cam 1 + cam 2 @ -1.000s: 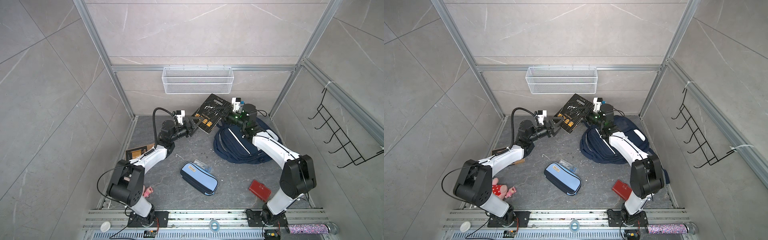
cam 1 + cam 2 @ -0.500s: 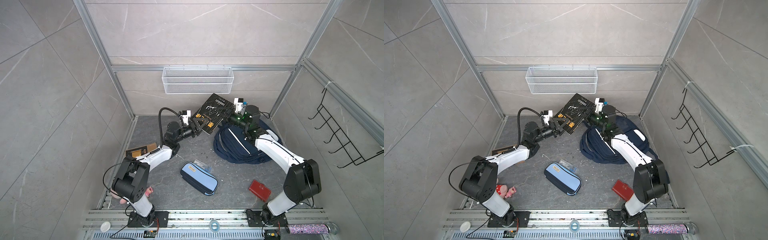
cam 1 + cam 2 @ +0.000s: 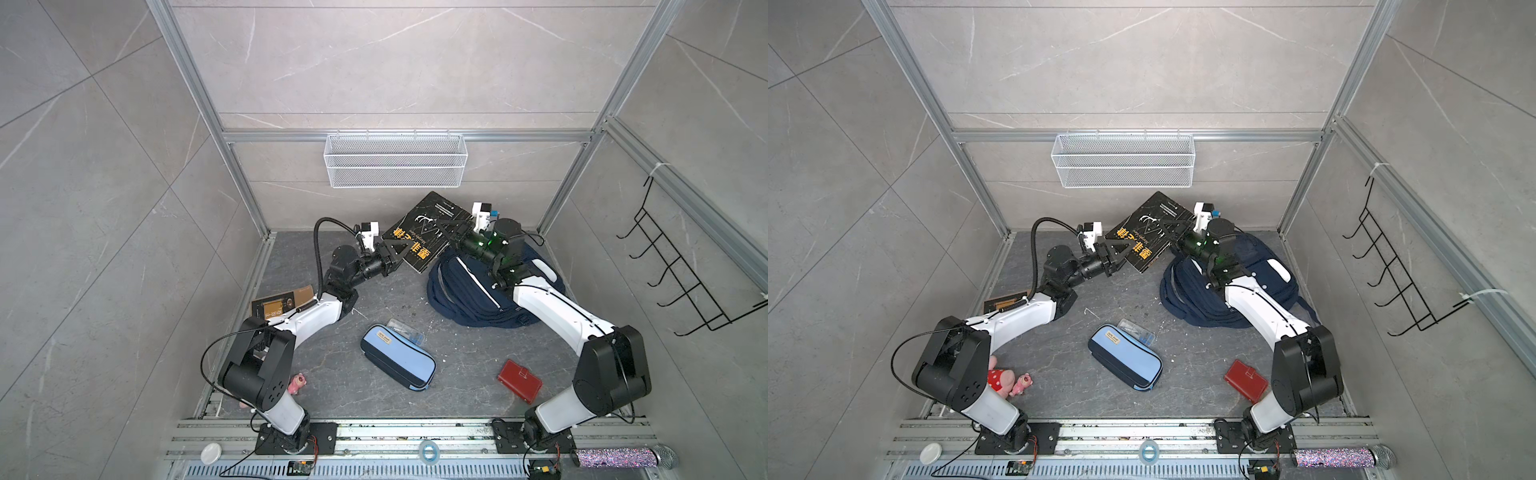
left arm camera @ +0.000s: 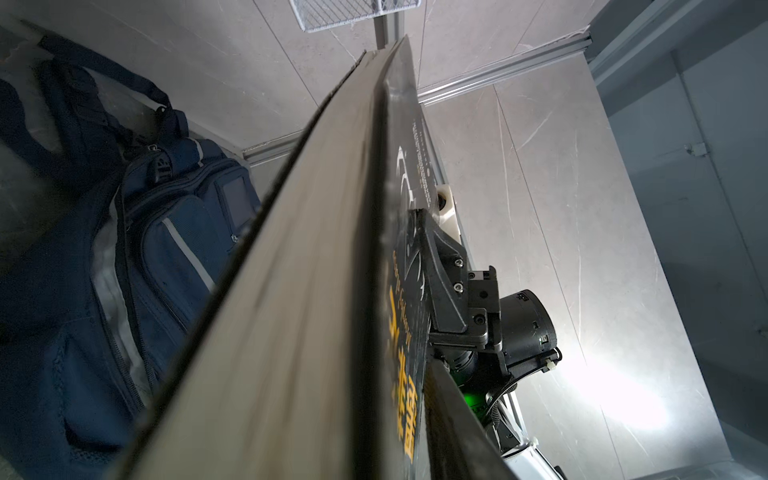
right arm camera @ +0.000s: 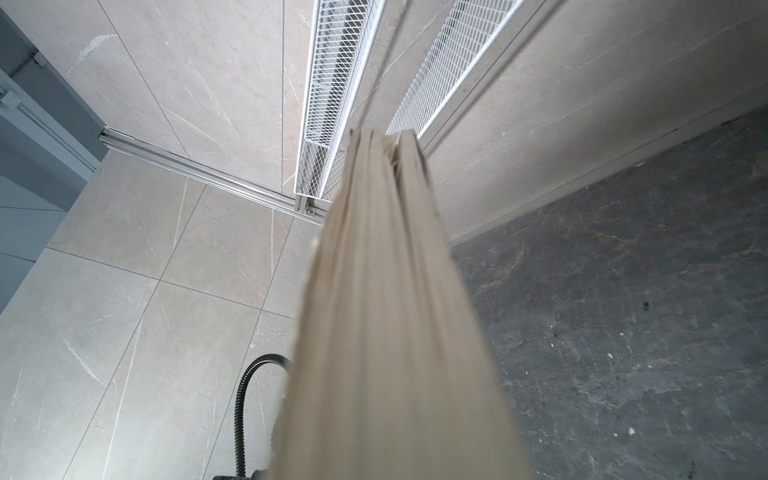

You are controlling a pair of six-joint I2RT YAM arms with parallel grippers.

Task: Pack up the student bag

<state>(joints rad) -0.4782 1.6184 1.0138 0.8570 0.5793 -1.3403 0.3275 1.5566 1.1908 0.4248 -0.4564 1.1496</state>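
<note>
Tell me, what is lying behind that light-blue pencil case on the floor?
A small clear plastic box shows beside its far edge. The pencil case hides the box's near side, so whether it reaches underneath cannot be seen.

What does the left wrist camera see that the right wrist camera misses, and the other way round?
Only the left wrist view: the navy student bag, the cover of the black book with its yellow lettering, and the right hand clamped on that book. Only the right wrist view: a black ribbed cable and a broad open stretch of dark stone floor. Both: the book's pale page edges running up the middle, the white wire basket and the tiled wall.
</note>
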